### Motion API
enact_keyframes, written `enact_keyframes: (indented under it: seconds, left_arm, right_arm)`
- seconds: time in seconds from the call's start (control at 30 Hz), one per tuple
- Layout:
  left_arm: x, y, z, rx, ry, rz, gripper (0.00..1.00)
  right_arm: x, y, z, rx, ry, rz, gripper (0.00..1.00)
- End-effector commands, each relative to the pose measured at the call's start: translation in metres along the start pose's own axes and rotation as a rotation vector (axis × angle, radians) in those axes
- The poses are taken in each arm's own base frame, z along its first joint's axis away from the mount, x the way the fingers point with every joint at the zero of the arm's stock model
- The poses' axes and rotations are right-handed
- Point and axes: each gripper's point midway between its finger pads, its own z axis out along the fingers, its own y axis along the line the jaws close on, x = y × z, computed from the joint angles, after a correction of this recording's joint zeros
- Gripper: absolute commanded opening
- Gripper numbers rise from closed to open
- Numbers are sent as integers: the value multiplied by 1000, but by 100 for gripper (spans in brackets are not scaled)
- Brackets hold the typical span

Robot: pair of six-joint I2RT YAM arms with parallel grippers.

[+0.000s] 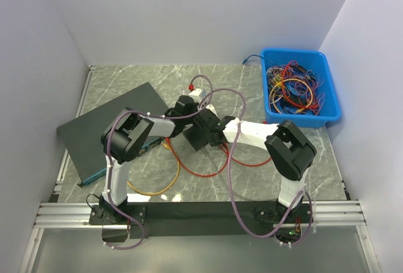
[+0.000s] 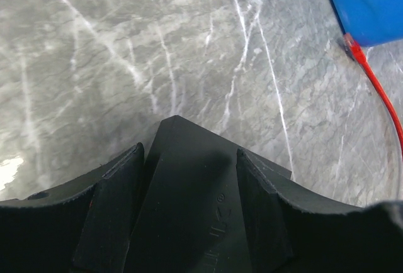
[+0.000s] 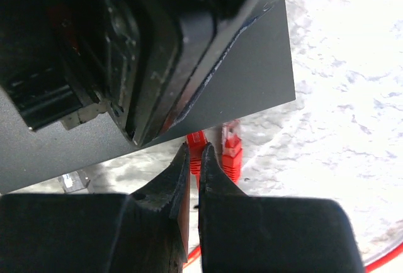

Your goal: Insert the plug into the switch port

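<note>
Open on the bare surface [image 1: 138,81] behind the switch [image 1: 196,138]. Blocked at right rear by the bin [image 1: 293,52], at left by the large black device [image 1: 82,134]. Crowded at centre by both arms. Cluttered in front with loops of red cable [image 1: 204,175] and yellow cable [image 1: 157,192]. Tight at the right pincer [image 3: 194,153], with a loose plug [image 3: 232,147] just beside the plug [image 3: 196,141].
</note>
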Motion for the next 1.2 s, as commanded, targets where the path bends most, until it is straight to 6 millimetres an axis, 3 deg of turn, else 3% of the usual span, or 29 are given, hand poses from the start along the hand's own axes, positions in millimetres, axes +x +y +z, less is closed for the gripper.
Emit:
enact_keyframes:
  seconds: [0.0,0.2,0.43,0.73,0.83,1.0,1.17]
  left_arm:
    - [142,-67,-27,176,481,-107,64]
    - [147,-74,-25,183,496,-89,64]
    - [151,-73,-24,164,507,-74,64]
    - [150,-70,-22,137,495,-77,64]
    - [146,-69,-20,126,487,-75,64]
    - [134,-58,-16,80,470,-54,65]
    - [104,-35,-12,29,434,-47,65]
  right_arm:
    - [-112,-12,-11,8,-402,218,0]
    - [-126,-1,-24,-60,-453,191,0]
    - [-128,20,-32,-140,-486,147,0]
    - [-128,18,-33,-114,-480,149,0]
    - [-121,12,-29,-74,-447,158,0]
    - [-104,7,-28,-48,-373,178,14]
    - [-82,7,-31,-43,-308,195,16]
